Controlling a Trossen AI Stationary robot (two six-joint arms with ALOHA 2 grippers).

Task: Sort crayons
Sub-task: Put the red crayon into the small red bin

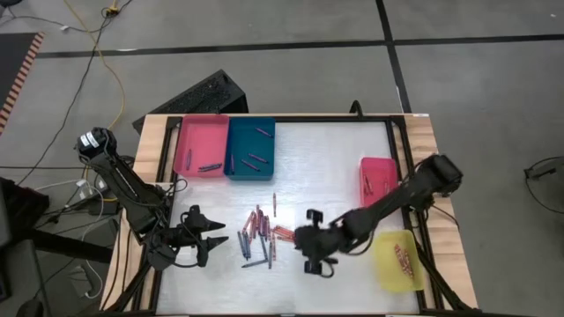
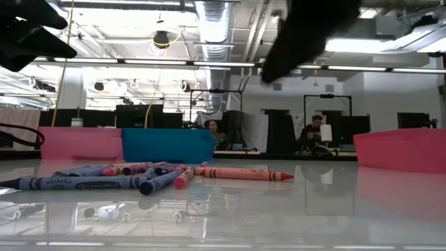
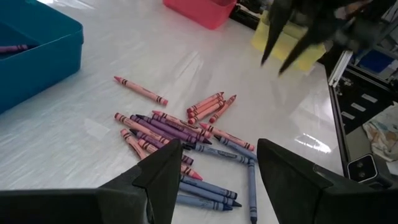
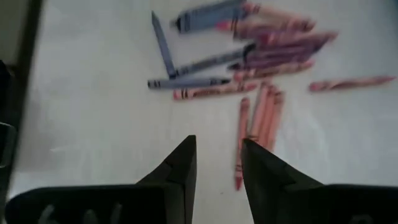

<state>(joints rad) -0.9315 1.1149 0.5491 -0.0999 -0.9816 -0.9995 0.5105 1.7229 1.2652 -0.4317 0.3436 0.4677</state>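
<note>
Low view: crayons (image 2: pixel 160 176) partly overlap, far ones hard to separate. They lie mid-tabletop (image 1: pixel 335 167) between both arms. Left gripper (image 3: pixel 214 171) jaws open, empty; right gripper (image 4: pixel 217 165) jaws narrowly apart, empty, above crayons.

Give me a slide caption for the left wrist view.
Open left claw above loose crayons on the white table.

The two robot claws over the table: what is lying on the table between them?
In the high view, the loose pile of crayons lies between the left gripper and the right gripper, both empty and open.
</note>
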